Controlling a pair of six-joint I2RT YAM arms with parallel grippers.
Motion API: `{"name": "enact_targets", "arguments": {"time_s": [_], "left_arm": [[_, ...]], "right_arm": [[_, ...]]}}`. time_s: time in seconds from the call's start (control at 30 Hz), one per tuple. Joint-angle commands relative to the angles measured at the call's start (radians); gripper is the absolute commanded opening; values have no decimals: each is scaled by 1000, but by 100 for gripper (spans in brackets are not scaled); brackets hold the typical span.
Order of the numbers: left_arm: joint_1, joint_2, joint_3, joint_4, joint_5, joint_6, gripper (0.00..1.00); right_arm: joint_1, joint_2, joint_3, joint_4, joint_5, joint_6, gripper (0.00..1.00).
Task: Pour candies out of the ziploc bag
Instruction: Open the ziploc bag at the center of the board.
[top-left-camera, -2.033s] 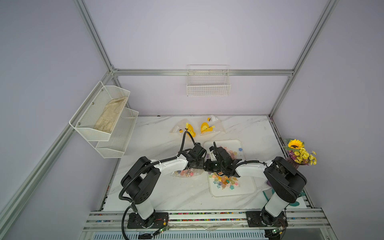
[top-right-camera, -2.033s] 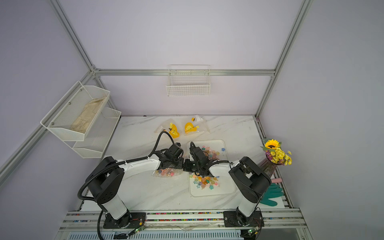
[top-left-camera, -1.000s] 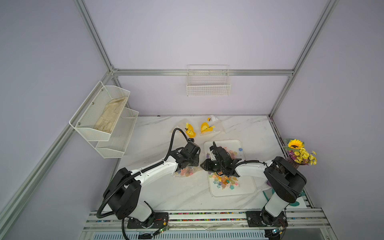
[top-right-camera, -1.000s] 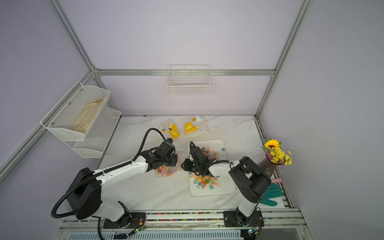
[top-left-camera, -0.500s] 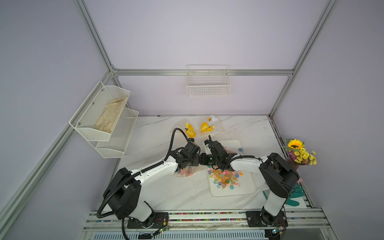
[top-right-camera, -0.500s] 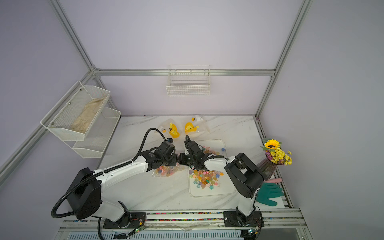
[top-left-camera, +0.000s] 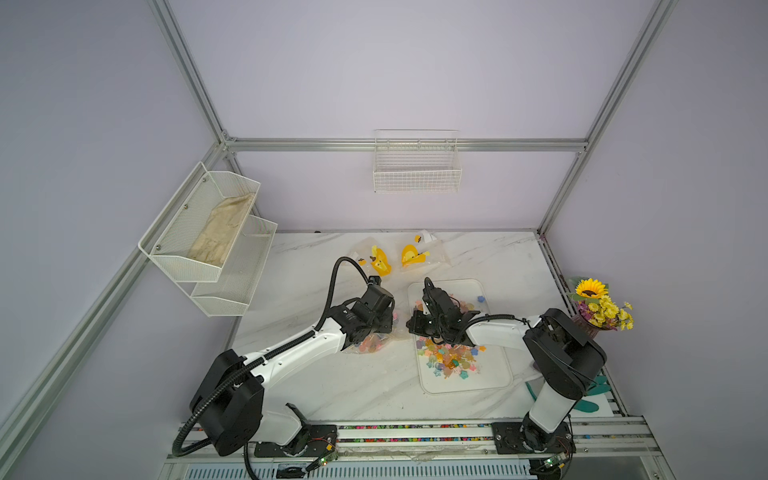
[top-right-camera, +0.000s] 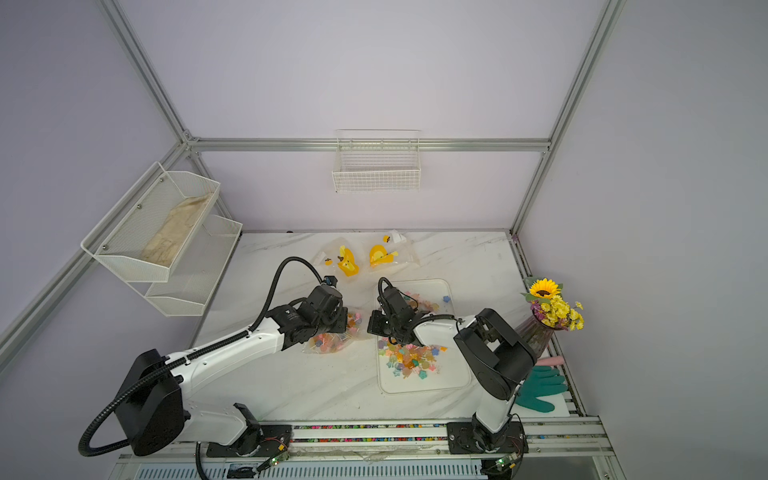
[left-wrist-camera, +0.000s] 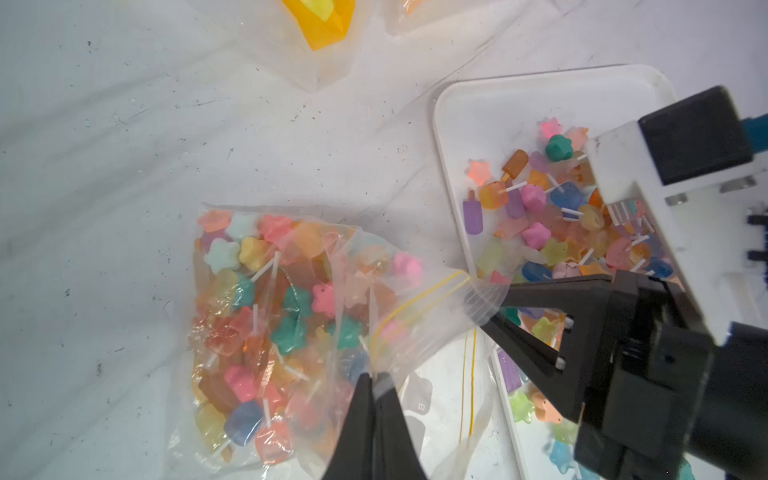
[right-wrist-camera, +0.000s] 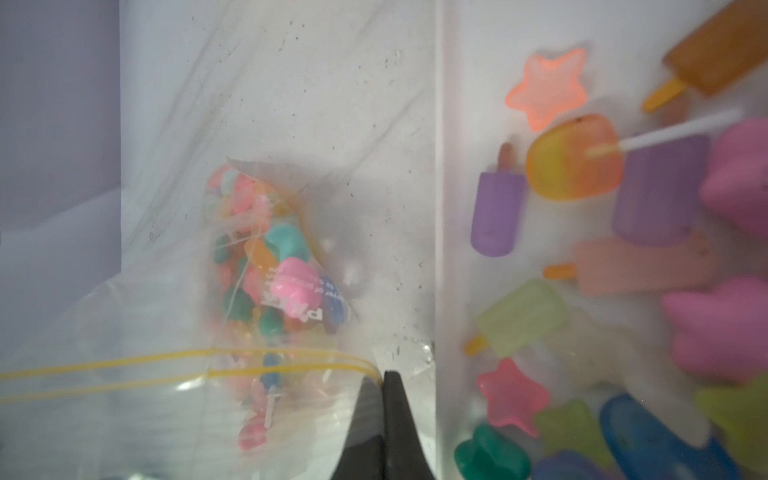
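Note:
The clear ziploc bag (left-wrist-camera: 291, 311) lies on the marble table, left of the white tray (left-wrist-camera: 478, 108), with many candies still inside. My left gripper (left-wrist-camera: 376, 376) is shut on the bag's mouth edge by the yellow zip line. My right gripper (right-wrist-camera: 382, 374) is shut on the other end of the mouth, beside the tray rim (right-wrist-camera: 440, 166). A heap of loose candies (top-left-camera: 449, 359) lies in the tray (top-left-camera: 469, 382). In both top views the two grippers (top-left-camera: 384, 328) (top-left-camera: 409, 326) face each other over the bag (top-right-camera: 332, 343).
Two clear bags with yellow ducks (top-left-camera: 380, 262) (top-left-camera: 413, 253) lie behind the arms. A flower vase (top-left-camera: 598, 307) stands at the right edge and a teal glove (top-right-camera: 540, 388) lies near the front right. White mesh shelves (top-left-camera: 208, 232) hang on the left wall.
My right gripper is still beside the tray rim, shut on the bag's mouth. The left gripper has kept its grip and moved up.

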Motion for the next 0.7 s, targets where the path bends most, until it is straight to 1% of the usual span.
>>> {"name": "enact_targets", "arguments": {"time_s": [0.0,0.03,0.07,0.1,0.13,0.17,0.23,0.27,0.37,0.43,0.5,0.57,0.67], "left_arm": [[8,-23,-40,18,-23,-21,0],[8,-20,-35,23,-13,-18,3],[8,-17,-31,28,-7,-14,10],[8,-16,-27,33,0,-12,20],[8,-18,-26,42,3,-12,32],[8,-22,-25,50,3,-11,39],[14,-36,-24,66,4,-9,57],[22,-42,-23,66,9,-9,60],[68,-72,-27,58,54,-13,70],[121,-98,-37,38,106,-25,73],[173,-122,-56,21,159,-40,76],[224,-149,-85,10,203,-61,77],[305,-189,-153,16,266,-100,77]], "right_arm": [[-4,-26,-3,-11,23,13,0],[-5,-36,-2,-8,19,4,3],[-4,-46,1,-7,15,-2,11],[-5,-60,1,-7,13,-9,20],[-4,-80,4,-6,11,-17,25],[-4,-96,7,-9,10,-21,29],[-6,-138,11,-23,13,-25,37],[-7,-158,11,-29,17,-29,39],[-9,-216,3,-31,6,-46,53],[-9,-230,2,-24,-26,-74,64],[-9,-221,0,-8,-80,-88,71],[-9,-200,1,-3,-125,-104,74],[-9,-159,-9,31,-192,-87,77]]}}
